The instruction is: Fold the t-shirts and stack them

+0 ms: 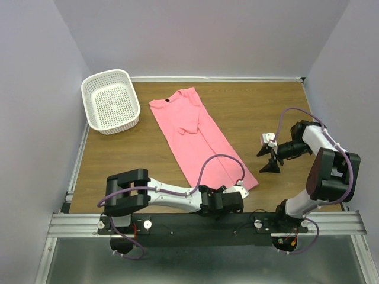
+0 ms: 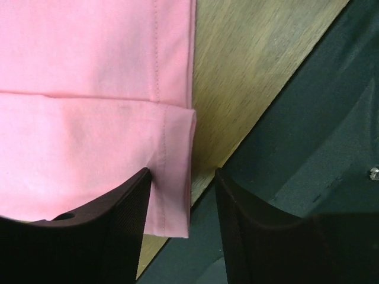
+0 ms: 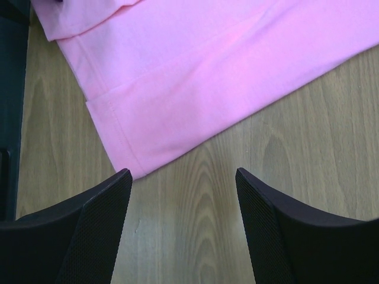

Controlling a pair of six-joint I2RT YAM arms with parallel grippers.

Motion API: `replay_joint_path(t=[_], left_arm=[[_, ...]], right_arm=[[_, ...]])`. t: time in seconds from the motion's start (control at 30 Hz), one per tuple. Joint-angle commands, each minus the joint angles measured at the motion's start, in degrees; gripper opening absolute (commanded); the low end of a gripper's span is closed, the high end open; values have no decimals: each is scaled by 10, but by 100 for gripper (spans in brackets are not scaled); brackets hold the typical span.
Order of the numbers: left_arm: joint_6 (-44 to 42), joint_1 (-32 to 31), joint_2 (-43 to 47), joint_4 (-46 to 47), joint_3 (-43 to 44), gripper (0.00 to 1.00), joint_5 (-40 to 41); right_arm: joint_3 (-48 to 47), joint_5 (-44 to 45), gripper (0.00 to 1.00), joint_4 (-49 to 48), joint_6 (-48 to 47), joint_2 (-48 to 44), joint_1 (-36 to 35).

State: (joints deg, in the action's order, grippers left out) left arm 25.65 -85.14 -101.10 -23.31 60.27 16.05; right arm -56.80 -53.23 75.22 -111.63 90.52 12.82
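Top external view: the pink t-shirt (image 1: pixel 198 139) lies on the worktop (image 1: pixel 254 112) as a long narrow strip (folded lengthwise, one sleeve showing on top). It runs diagonally from beside the white basket (image 1: pixel 134 97) toward the near edge. The left fingers (image 2: pixel 118 219) stand apart, astride the hem corner, one over the cloth and the other off it. The right fingers (image 3: pixel 89 236) are apart too, above bare wood just beside the shirt's edge.

Pink t-shirt (image 1: pixel 200 139), plain. Folded lengthwise into a long narrow strip, flat on the worktop (image 1: pixel 249 112). Lies diagonally: collar far-left, hem near-right. One sleeve folded over on top.
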Motion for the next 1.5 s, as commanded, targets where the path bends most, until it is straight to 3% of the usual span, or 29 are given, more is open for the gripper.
replay_joint_path(t=[0.0, 0.2, 0.6, 1.33, 1.47], left_arm=[[5, -1, -13, -16, 3, 53, 51], [-16, 1, 24, 19, -18, 60, 14], [-38, 38, 71, 53, -38, 61, -65], [-43, 39, 20, 20, -31, 57, -54], [-35, 39, -8, 4, -22, 49, -30]], right_arm=[[21, -18, 78, 43, -18, -19, -3], [45, -9, 78, 16, 3, -35, -25], [69, -2, 78, -36, 55, -54, -71], [59, 5, 78, -39, 76, -59, -75], [63, 10, 78, -37, 75, -66, -76]])
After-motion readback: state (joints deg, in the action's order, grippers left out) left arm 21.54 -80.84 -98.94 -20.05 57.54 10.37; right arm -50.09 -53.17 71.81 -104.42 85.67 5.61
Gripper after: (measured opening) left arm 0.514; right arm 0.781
